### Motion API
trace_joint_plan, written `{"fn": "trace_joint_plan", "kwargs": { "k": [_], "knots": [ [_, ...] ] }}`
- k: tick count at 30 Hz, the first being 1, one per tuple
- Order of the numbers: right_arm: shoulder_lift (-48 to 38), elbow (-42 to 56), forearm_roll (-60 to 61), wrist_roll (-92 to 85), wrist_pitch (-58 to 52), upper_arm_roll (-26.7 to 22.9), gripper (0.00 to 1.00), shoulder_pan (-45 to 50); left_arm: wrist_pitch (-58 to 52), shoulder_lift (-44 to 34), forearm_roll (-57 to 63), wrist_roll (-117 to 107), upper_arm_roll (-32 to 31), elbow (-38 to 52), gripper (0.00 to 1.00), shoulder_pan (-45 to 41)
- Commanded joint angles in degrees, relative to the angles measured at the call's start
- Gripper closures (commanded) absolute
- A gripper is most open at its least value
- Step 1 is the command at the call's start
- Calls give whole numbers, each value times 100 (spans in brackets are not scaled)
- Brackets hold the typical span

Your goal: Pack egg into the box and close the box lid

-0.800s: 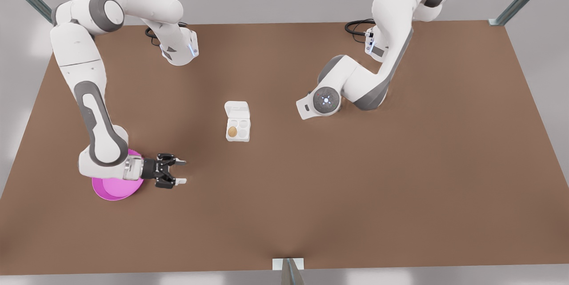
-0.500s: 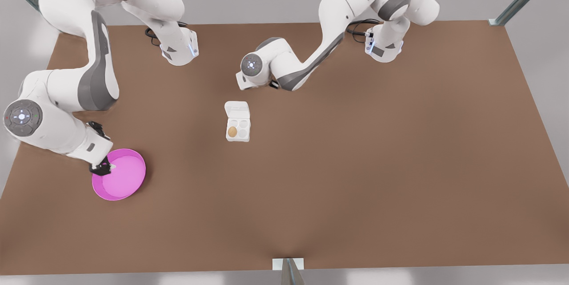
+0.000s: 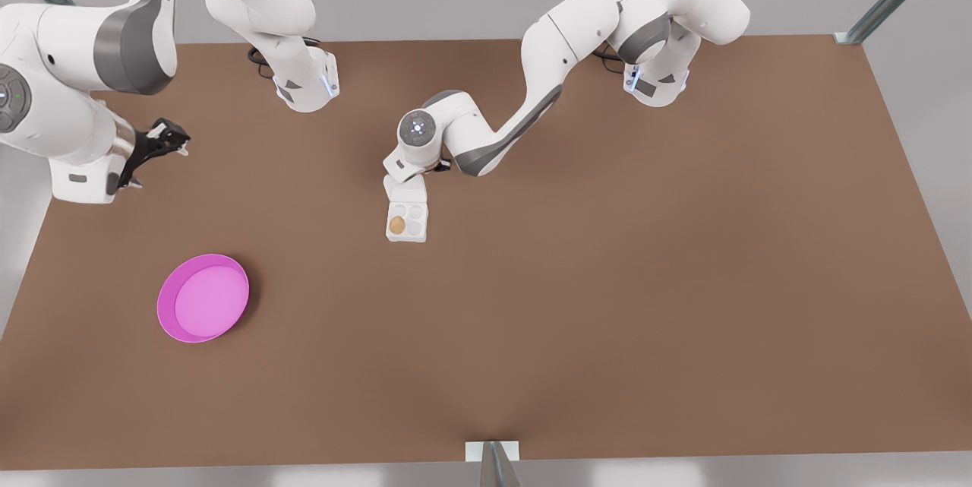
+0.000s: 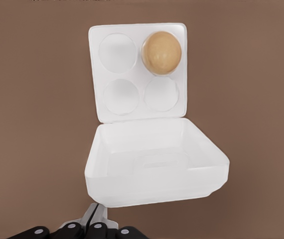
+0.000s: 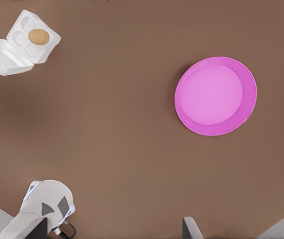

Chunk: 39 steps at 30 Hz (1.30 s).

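Jaws of the left gripper (image 4: pixel 96 219) look pressed together, just behind the far edge of the box lid (image 4: pixel 157 167). Lid lies open, hinged to the box (image 3: pixel 407 221), which sits mid-table. Egg (image 3: pixel 396 225) rests in the near cup on the front view's left. Right gripper (image 3: pixel 156 149) hangs raised at the table's (image 3: pixel 607 305) left edge, jaw state unclear. Pink dish (image 3: pixel 203 298) sits well apart, near-left of the box.
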Motion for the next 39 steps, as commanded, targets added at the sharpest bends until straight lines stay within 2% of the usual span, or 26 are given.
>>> {"fn": "trace_joint_plan", "kwargs": {
  "k": [1, 16, 23, 28, 29, 32, 33, 34, 35, 36, 37, 38, 39],
  "knots": [
    [9, 2, 161, 4596, -141, -40, 0, -15, 192, -12, 8, -1634, -1, 12, 79, 4],
    [88, 11, 293, 4526, -141, -163, 0, -6, 412, 32, -133, -1563, -54, 47, 79, 162],
    [106, 11, 416, 4526, -141, -251, 0, -6, 464, 392, -133, -1511, -45, 758, 79, 268],
    [97, 19, 425, 4455, -133, -356, 0, -6, 957, 568, -133, -1519, -19, 829, 79, 408],
    [97, 19, 433, 4455, -141, -356, 0, -6, 808, 516, -133, -1502, -45, 829, 79, 549],
    [106, 19, 469, 4447, -132, -400, 0, -6, -1300, -688, -132, -1476, -195, 829, 79, 1708],
    [106, 19, 469, 4447, -132, -400, 0, -6, -2731, -1372, -115, -1118, -195, 829, 75, 2585],
    [106, 19, 460, 4438, -132, -409, 0, -6, -3577, -1690, -80, -431, -186, 838, 62, 3263],
    [97, 19, 416, 4429, -132, -409, 0, 2, -3974, -1963, -10, 369, -177, 847, 42, 4072],
    [79, 19, 363, 4429, -89, -417, 0, 3, -4027, -2033, 307, 800, -168, 856, 0, 4390],
    [62, 11, 363, 4429, -80, -418, 0, 11, -4036, -2060, 596, 932, -194, 873, 0, 4521],
    [62, 11, 363, 4429, -80, -418, 0, 11, -4114, -2208, 1264, 2397, -204, 795, 0, 4530],
    [70, 11, 381, 4429, -80, -418, 0, 11, -4019, -2928, 1335, 4848, -81, -91, 0, 4653]
  ]
}}
